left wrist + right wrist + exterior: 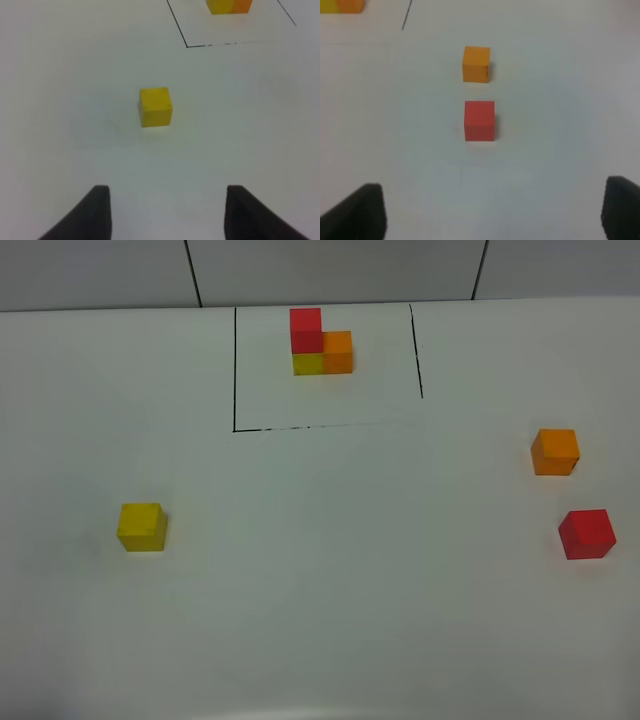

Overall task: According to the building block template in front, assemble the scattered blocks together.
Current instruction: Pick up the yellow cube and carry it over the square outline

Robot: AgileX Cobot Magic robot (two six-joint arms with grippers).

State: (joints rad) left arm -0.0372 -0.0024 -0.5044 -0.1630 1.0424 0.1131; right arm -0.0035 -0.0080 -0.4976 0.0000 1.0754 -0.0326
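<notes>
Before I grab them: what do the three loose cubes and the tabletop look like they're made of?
Yellow cube, orange cube, red cube: solid colour, matte faces without glare, crisp edges; likely painted wood or dense foam, cannot tell which. Tabletop: smooth, white, faintly glossy; probably laminate or coated board.

A yellow cube stands alone toward the left edge of the white table, with open surface on every side of it. Near the right edge, an orange cube and a red cube sit close but apart, leaving a narrow gap. The three-cube template stands by the far edge inside a black-line frame. A broad open lane runs across the table's middle.
</notes>
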